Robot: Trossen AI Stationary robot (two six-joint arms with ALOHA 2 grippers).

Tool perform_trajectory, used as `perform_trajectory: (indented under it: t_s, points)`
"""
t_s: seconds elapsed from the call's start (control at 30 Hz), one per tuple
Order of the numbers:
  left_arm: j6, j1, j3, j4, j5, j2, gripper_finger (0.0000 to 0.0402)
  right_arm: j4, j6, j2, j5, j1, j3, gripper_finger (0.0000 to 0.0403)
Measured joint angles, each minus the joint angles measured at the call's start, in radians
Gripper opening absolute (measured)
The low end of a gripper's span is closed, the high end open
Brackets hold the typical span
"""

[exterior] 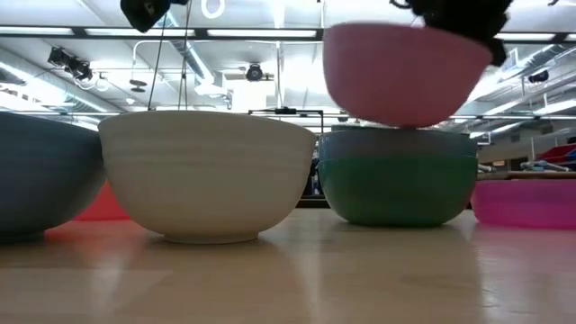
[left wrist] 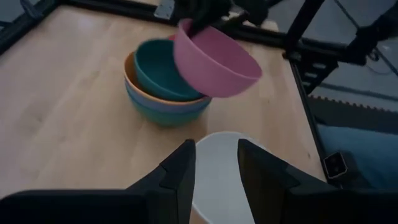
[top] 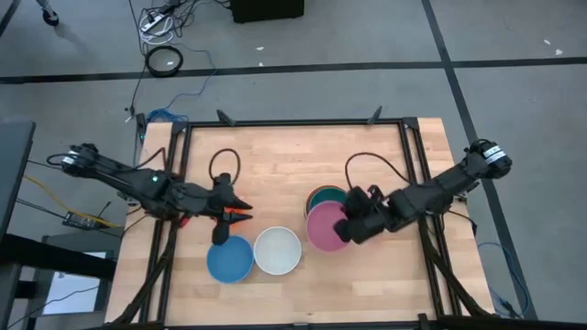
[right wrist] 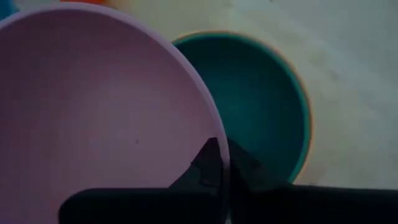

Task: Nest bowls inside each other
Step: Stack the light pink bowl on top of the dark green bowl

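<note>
White bowl (exterior: 207, 171) upright, pink bowl (exterior: 405, 72) (lifted) tilted

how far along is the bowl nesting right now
Done: a stack already holds the teal bowl nested in orange and outer ones. In hand: the right claw is shut on the pink bowl's rim, lifted beside that stack. Left: the white bowl and blue bowl sit loose; the left claw hangs open over them.

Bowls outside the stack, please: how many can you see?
5: pink bowl in the right gripper, partly over the stack; white bowl and blue bowl side by side; magenta bowl and red-orange bowl show in the low view. More may be hidden.
</note>
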Motion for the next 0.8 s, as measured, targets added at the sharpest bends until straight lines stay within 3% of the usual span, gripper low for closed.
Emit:
perform_trajectory:
  t_s: [0.37,0.63,0.8]
  points:
    - [-0.007,0.0,0.0,0.013,0.033,0.038,0.0129,-0.069,-0.069,0.0,-0.054,-0.13,0.0,0.0015]
    - [-0.023,0.0,0.0,0.006,0.043,0.038,0.0129,-0.079,-0.057,-0.008,-0.14,-0.14,0.0,0.011]
    - [-0.024,0.0,0.0,0.006,0.043,0.038,0.0129,-0.079,-0.021,-0.028,-0.14,-0.111,0.0,0.0157]
